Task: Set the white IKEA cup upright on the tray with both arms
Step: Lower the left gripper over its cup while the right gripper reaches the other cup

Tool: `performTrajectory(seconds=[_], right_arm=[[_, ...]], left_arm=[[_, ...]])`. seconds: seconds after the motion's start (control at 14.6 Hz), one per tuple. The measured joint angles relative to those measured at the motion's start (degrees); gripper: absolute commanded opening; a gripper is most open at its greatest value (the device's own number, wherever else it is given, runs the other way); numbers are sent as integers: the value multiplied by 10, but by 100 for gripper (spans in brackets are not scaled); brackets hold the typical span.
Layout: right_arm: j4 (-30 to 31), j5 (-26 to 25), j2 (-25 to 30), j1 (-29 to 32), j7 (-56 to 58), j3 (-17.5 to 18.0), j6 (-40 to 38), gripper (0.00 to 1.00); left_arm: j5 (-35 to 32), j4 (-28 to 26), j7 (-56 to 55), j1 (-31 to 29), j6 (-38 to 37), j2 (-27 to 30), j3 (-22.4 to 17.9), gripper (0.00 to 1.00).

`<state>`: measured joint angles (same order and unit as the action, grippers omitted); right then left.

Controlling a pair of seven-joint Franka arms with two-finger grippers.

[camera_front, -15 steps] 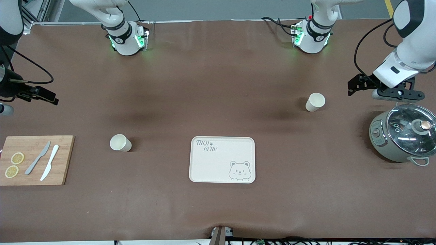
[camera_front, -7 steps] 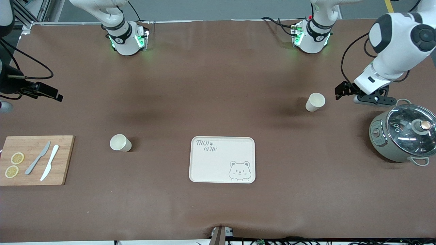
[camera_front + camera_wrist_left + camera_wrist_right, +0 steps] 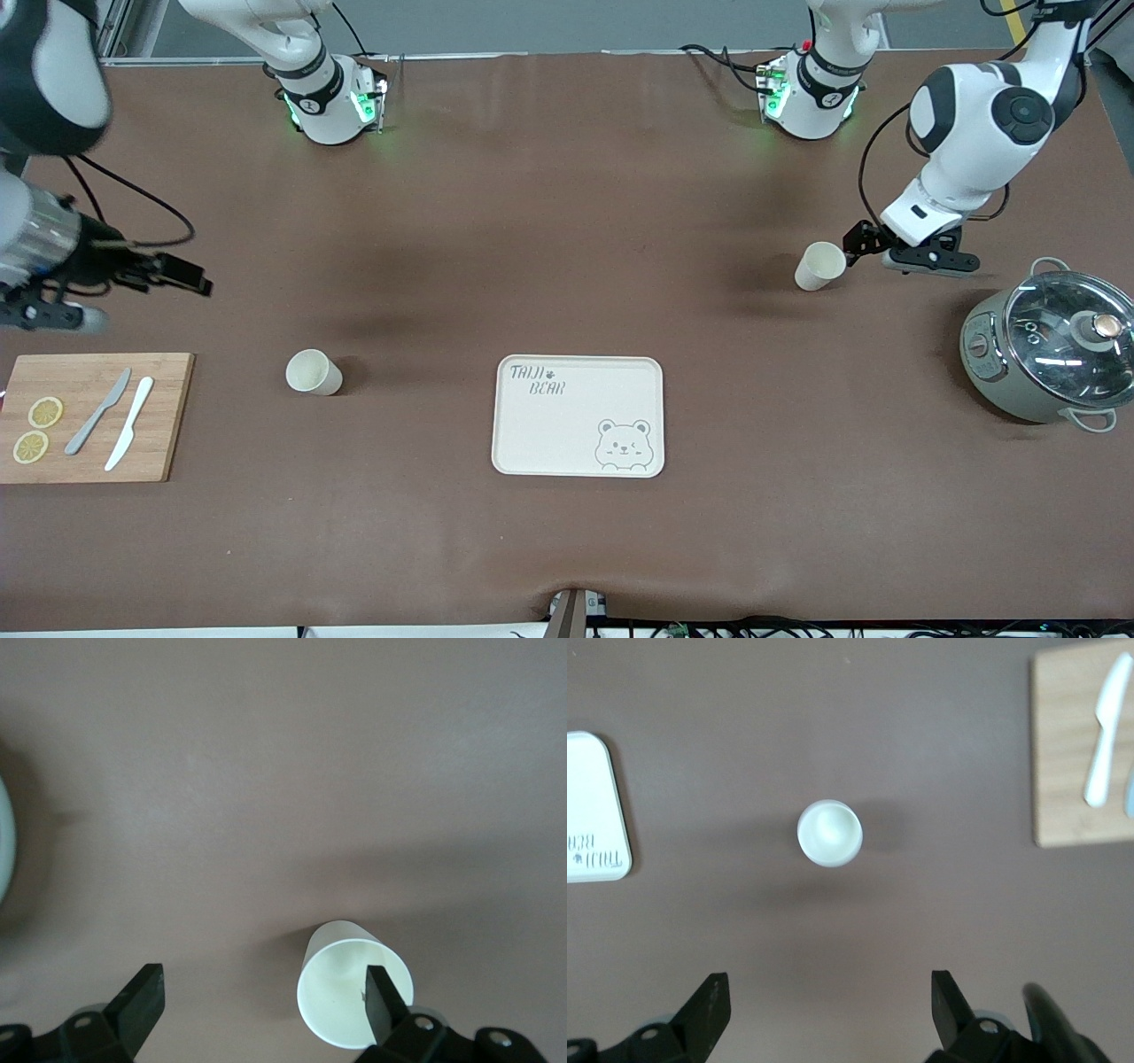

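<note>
Two white cups stand mouth up on the brown table. One cup is toward the left arm's end, the other toward the right arm's end. The cream bear tray lies between them, nearer the front camera, with nothing on it. My left gripper is open and empty in the air, well above the first cup, with one finger in front of its mouth. My right gripper is open and empty, in the air above the table; the second cup and the tray's edge show below it.
A wooden cutting board with lemon slices and two knives lies at the right arm's end and shows in the right wrist view. A grey cooker with a glass lid stands at the left arm's end.
My left gripper has come down toward its cup, but is still well above it. My right gripper has moved in from the table's end toward the other cup.
</note>
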<state>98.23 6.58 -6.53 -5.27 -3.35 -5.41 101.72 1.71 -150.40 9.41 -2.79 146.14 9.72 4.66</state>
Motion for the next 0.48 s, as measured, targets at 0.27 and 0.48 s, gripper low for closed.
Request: performTrajectory(seconds=[0.27,0.48], right_arm=[[47,-14,-42,-40,0,1,106,100],[57,-23,-86,-47,0,1,142,100]], left_arm=[[0,-28,0,0,77,-42,1,100],[0,-34,0,0,96,-59,1,100]])
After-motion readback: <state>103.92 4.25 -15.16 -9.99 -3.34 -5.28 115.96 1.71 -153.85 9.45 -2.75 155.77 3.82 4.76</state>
